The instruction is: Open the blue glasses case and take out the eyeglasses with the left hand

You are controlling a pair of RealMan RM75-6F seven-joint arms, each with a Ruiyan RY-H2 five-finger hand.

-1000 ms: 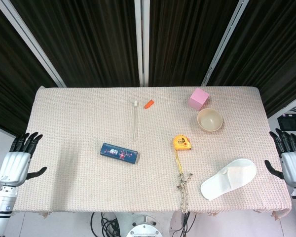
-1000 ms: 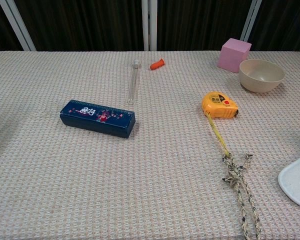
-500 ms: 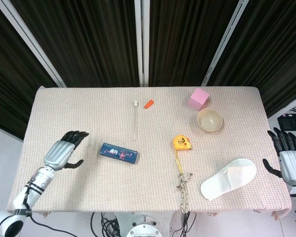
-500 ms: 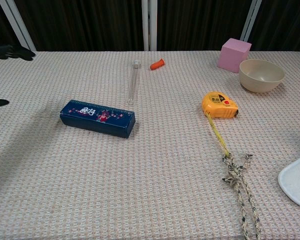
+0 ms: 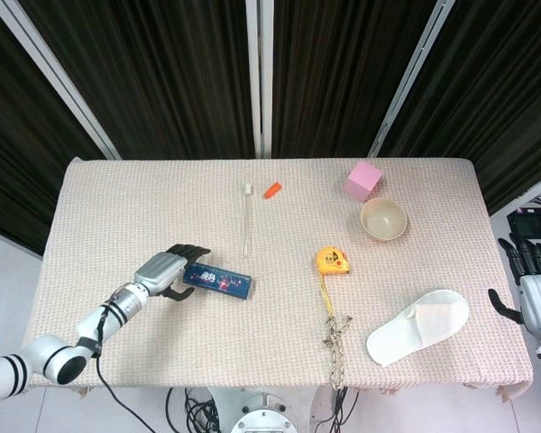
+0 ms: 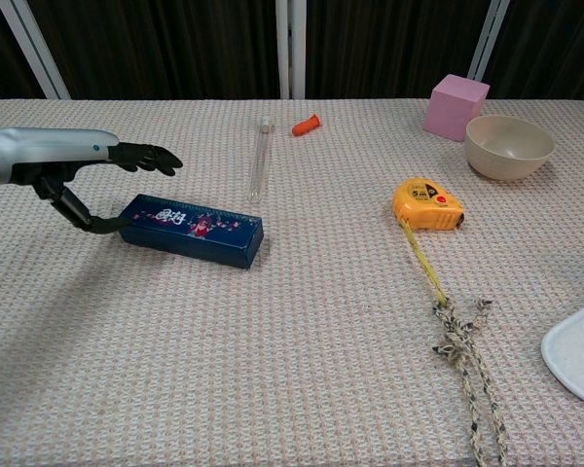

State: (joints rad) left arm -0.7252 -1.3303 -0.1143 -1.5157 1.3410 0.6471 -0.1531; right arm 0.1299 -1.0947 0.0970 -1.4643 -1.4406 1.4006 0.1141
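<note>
The blue glasses case (image 5: pixel 219 280) (image 6: pixel 191 230) lies shut on the woven cloth, left of the table's middle, its printed lid facing up. My left hand (image 5: pixel 166 271) (image 6: pixel 73 165) hovers at the case's left end, fingers spread above it and the thumb low beside its left edge; it holds nothing. No eyeglasses are visible. My right hand (image 5: pixel 534 290) is off the table's right edge, fingers apart and empty, seen only in the head view.
A clear tube (image 5: pixel 247 219) and an orange cap (image 5: pixel 272 190) lie behind the case. A yellow tape measure (image 5: pixel 333 262) with a knotted rope (image 5: pixel 334 336), a beige bowl (image 5: pixel 383 218), a pink cube (image 5: pixel 362 179) and a white slipper (image 5: pixel 418 326) are on the right.
My left hand has swung in from the table's left edge to the left end of the case. My right hand has sunk slightly lower at the right edge.
</note>
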